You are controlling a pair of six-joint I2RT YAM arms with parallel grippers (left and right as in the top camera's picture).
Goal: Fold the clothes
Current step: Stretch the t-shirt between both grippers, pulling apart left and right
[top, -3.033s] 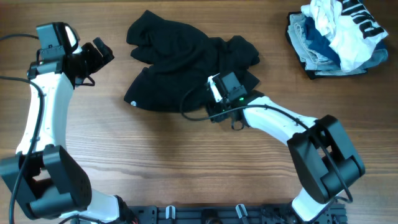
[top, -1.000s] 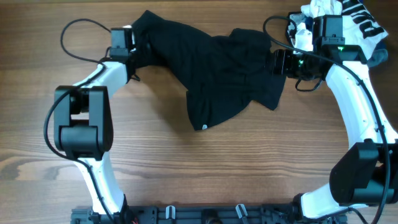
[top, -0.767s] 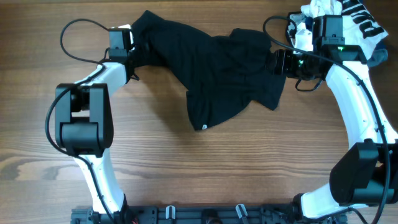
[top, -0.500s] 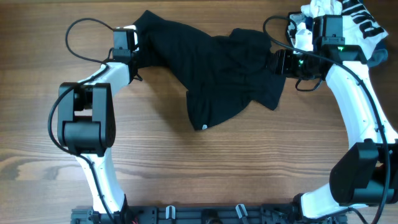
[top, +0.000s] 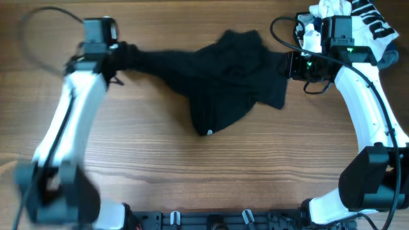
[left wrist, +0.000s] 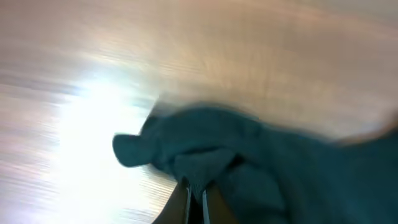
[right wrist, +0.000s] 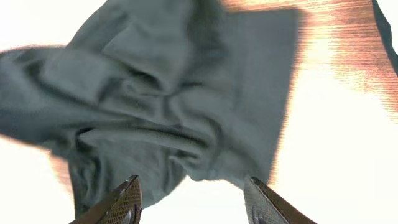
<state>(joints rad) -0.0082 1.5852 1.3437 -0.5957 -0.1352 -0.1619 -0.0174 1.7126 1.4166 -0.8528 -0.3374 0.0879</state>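
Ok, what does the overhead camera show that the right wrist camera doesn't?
Only the overhead shows the left gripper shut on one end of the black garment, the garment's small white logo, and the heap of other clothes by the right arm. Only the right wrist shows the right gripper with fingers plainly apart, and the fabric's creases close up. Both show the crumpled black garment on the wooden table.

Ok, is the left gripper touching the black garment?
Touching. The left wrist view shows the left gripper pinched shut on a bunched edge of the black garment; overhead, the fabric stretches taut toward it.
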